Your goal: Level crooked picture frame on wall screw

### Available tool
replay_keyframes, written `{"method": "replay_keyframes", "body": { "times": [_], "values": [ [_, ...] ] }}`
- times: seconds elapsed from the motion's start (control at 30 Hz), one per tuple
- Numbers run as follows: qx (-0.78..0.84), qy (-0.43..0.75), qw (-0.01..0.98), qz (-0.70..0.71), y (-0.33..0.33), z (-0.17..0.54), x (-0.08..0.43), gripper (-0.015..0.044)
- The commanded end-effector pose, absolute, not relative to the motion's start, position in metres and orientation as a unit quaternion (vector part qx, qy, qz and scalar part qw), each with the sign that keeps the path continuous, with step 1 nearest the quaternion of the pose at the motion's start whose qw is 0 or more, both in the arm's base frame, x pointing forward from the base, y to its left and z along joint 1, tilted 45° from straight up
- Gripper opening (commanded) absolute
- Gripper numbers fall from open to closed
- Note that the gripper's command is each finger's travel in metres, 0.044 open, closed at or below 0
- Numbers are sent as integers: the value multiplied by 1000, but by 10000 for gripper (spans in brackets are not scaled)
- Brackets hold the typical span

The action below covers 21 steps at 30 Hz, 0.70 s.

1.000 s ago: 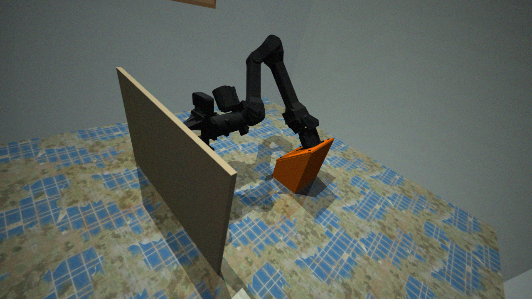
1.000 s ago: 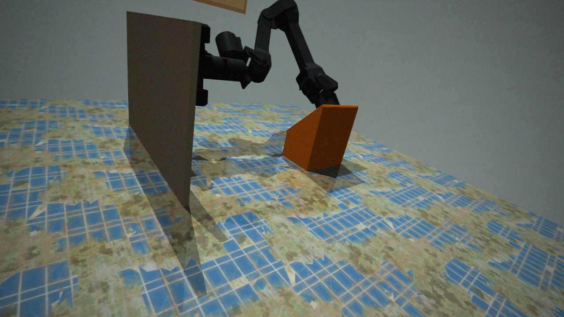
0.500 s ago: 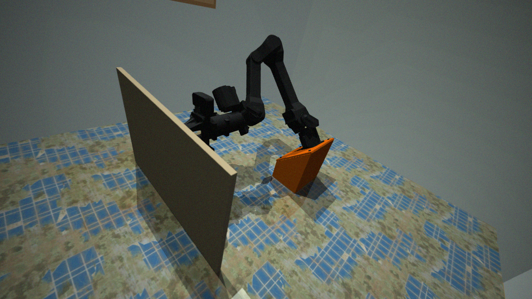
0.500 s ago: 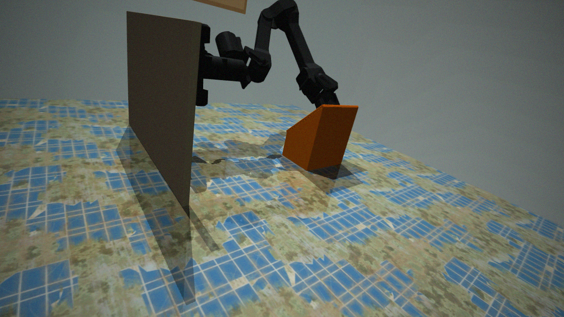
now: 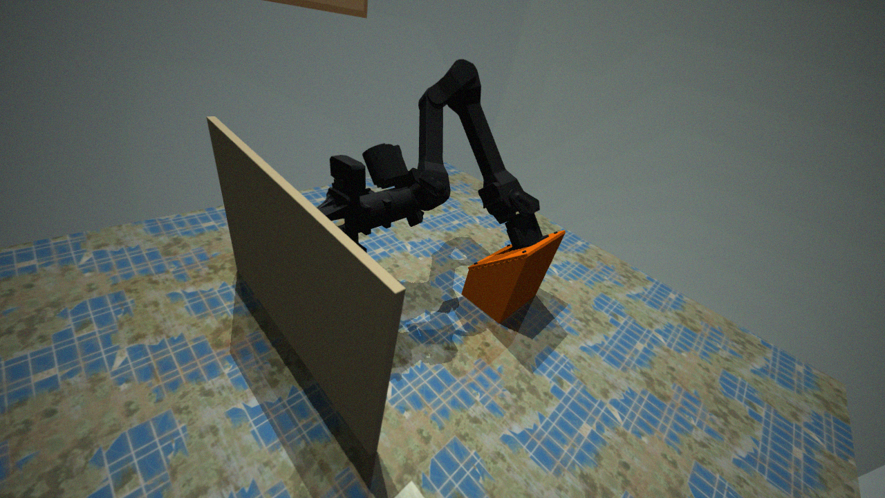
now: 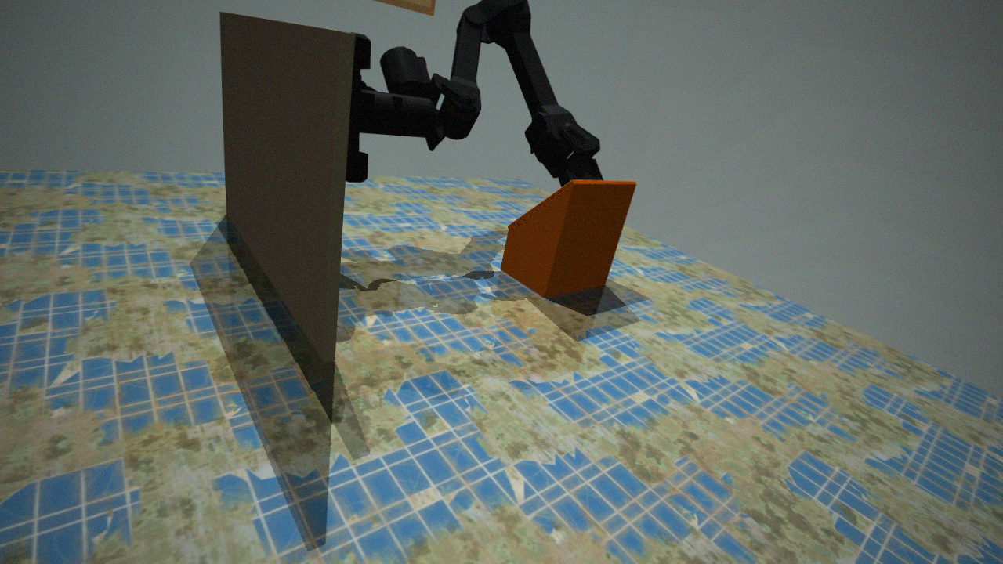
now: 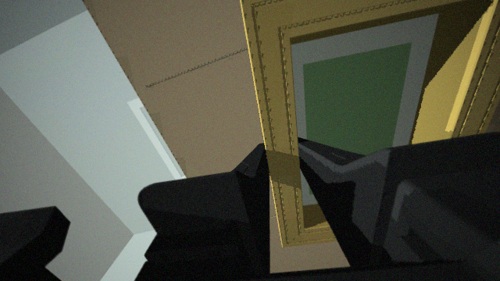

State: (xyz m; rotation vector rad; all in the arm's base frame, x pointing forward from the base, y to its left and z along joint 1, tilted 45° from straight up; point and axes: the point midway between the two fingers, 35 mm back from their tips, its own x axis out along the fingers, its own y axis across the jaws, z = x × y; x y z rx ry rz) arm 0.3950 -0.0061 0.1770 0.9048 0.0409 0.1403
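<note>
In the wrist view a gold picture frame (image 7: 269, 90) with a grey mat and a green picture (image 7: 355, 97) hangs on the tan wall panel (image 7: 195, 101). My gripper (image 7: 279, 146) is shut on one side bar of the frame, one finger on the outside and one on the picture side. In the top and exterior views the frame is hidden behind the wall panel (image 5: 296, 272) (image 6: 280, 175); only the black arm reaching to its far face shows, with the gripper (image 5: 337, 207) (image 6: 357, 105) against the panel. The screw and the notched strip are hidden.
The arm stands on an orange wedge base (image 5: 510, 278) (image 6: 568, 238) to the right of the panel. The floor (image 5: 619, 384) (image 6: 631, 421) is a blue and green patterned surface. A tan board edge (image 5: 328, 5) (image 6: 410, 5) shows at the top.
</note>
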Motion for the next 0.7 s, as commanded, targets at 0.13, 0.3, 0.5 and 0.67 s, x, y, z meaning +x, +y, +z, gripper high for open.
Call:
{"method": "replay_keyframes", "body": {
  "times": [0.13, 0.3, 0.5, 0.67],
  "values": [
    [434, 18, 898, 71, -3, 181, 395, 0],
    [434, 18, 898, 71, -2, 182, 395, 0],
    [434, 18, 898, 71, -1, 184, 394, 0],
    [435, 18, 898, 71, 0, 185, 394, 0]
  ]
}}
